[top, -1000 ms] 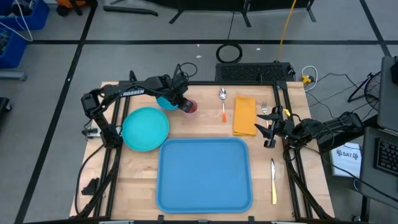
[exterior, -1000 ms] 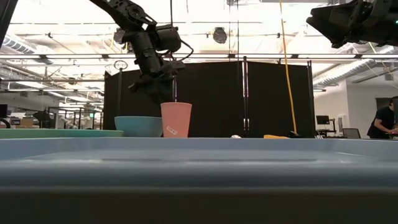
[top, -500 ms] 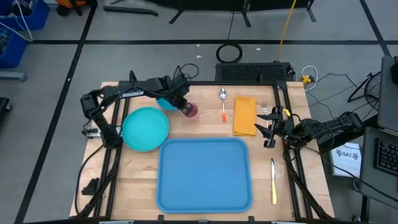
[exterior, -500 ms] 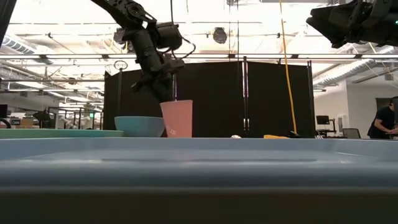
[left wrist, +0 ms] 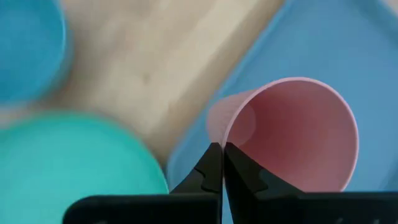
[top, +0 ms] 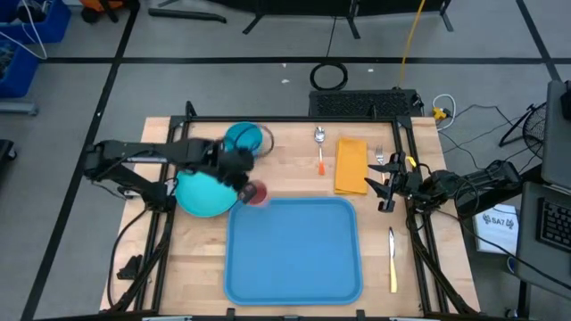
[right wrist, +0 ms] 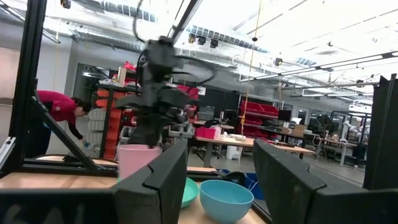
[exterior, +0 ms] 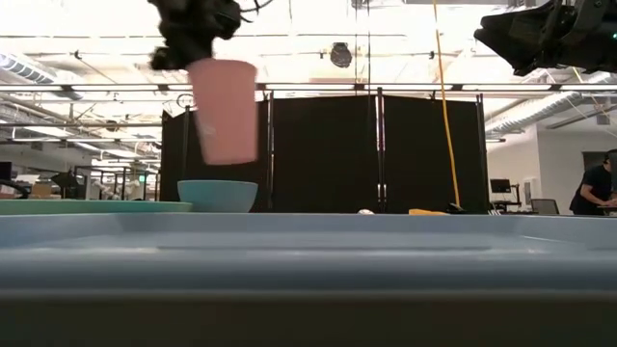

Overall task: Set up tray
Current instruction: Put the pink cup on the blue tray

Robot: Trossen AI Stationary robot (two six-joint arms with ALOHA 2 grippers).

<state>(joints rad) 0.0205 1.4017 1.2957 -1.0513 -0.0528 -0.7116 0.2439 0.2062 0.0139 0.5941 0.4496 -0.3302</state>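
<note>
The light-blue tray (top: 294, 250) lies flat in the table's near middle. My left gripper (top: 243, 183) carries a pink cup (top: 255, 193) above the tray's far left corner, beside the round teal plate (top: 203, 192). In the low view the cup (exterior: 225, 111) hangs high over the blue bowl (exterior: 217, 195). The left wrist view looks into the cup's mouth (left wrist: 298, 134) over the tray (left wrist: 348, 56). My right gripper (top: 385, 185) waits open at the table's right edge, its fingers (right wrist: 168, 174) spread in its wrist view. My left gripper pinches the pink cup's rim (left wrist: 217, 134), one finger inside the wall and one outside. The fingers (left wrist: 214, 171) come from above. The cup is lifted clear of the table, roughly upright with a slight tilt (exterior: 225, 111).
A blue bowl (top: 243, 138) stands at the far left. A spoon (top: 320, 147), a yellow-orange napkin (top: 351, 166) and a fork (top: 380, 157) lie at the far right. A knife (top: 392, 259) lies right of the tray. A person (right wrist: 59, 109) bends beyond the table.
My left gripper took hold of the pink cup's rim beside the bowl, lifted it clear of the table and carried it toward the near edge, to above the tray's far left corner. The cup now hangs well above the tray. The right arm kept still.
</note>
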